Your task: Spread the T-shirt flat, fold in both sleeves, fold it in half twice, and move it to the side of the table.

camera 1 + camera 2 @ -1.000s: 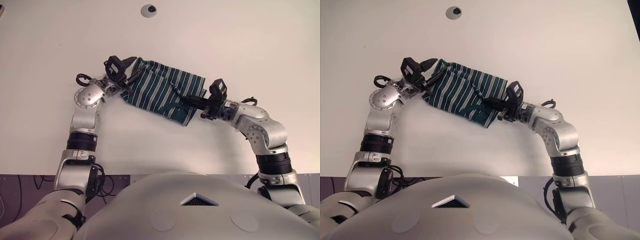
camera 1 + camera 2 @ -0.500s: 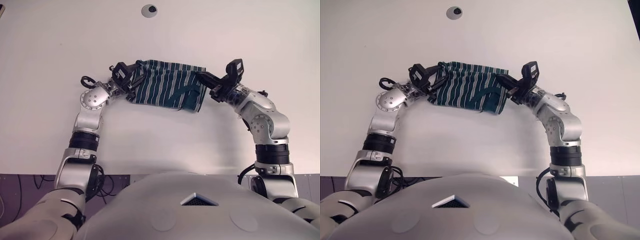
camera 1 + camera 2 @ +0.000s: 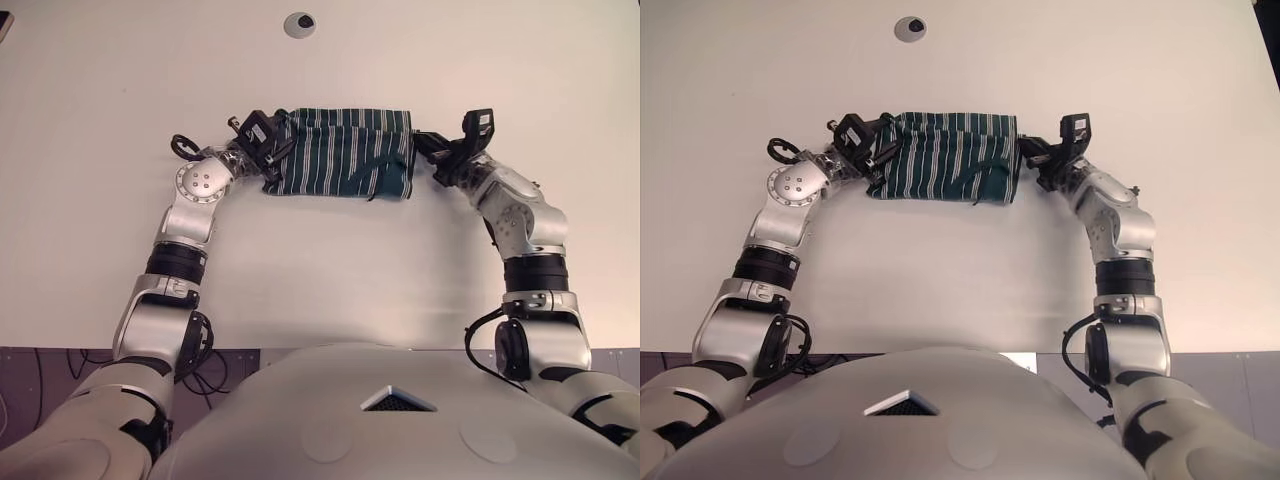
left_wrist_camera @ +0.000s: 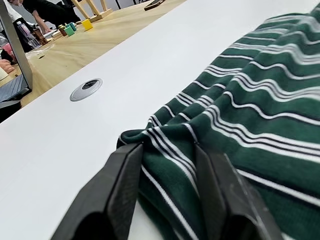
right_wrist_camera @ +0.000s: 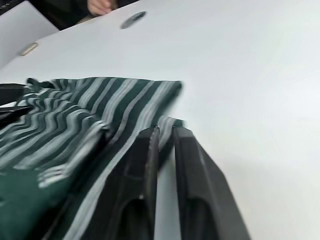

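Observation:
The T-shirt [image 3: 345, 150] is green with white stripes, folded into a small rectangle lying square on the white table [image 3: 320, 270]. My left gripper [image 3: 277, 163] holds its left edge; in the left wrist view the gripper [image 4: 169, 150] has a bunched fold of T-shirt [image 4: 250, 110] pinched between its black fingers [image 4: 117, 190]. At the cloth's right edge my right gripper [image 3: 418, 142] is shut; in the right wrist view the gripper [image 5: 166, 132] has its fingers [image 5: 145, 170] nearly together on a thin striped hem of the T-shirt [image 5: 75, 120].
A round cable grommet [image 3: 298, 22] sits in the table beyond the shirt. White tabletop stretches to both sides and toward the front edge [image 3: 320, 347]. Past the table, a wooden surface [image 4: 75, 45] carries small coloured blocks.
The right gripper carried its end of the shirt farther from me and turned the shirt from slanted to square. The right gripper swung from the near right corner up to the right edge.

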